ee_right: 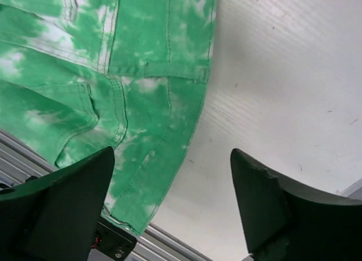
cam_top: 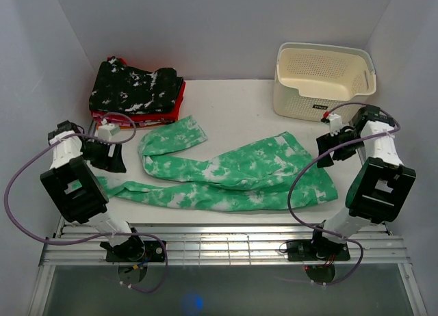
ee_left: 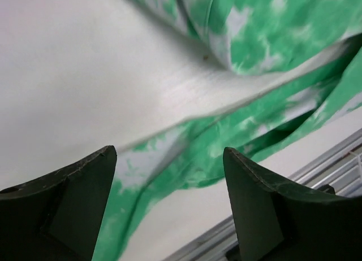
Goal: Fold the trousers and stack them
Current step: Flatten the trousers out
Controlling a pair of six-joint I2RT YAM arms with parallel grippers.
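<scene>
The green and white tie-dye trousers [cam_top: 233, 172] lie spread across the middle of the table, waist at the right, two legs running left, the far leg bent. My left gripper [cam_top: 108, 157] is open and empty, hovering over the near leg, close to its end; its wrist view shows the near leg [ee_left: 186, 159] below the fingers [ee_left: 73, 199]. My right gripper [cam_top: 327, 152] is open and empty, just right of the waist; its wrist view shows the waistband [ee_right: 147, 103] under and left of the fingers [ee_right: 266, 204].
A stack of folded clothes, black white-speckled on top of red and orange [cam_top: 137, 90], sits at the back left. A cream perforated basket [cam_top: 321, 80] stands at the back right. A metal rail [cam_top: 226, 244] runs along the table's near edge.
</scene>
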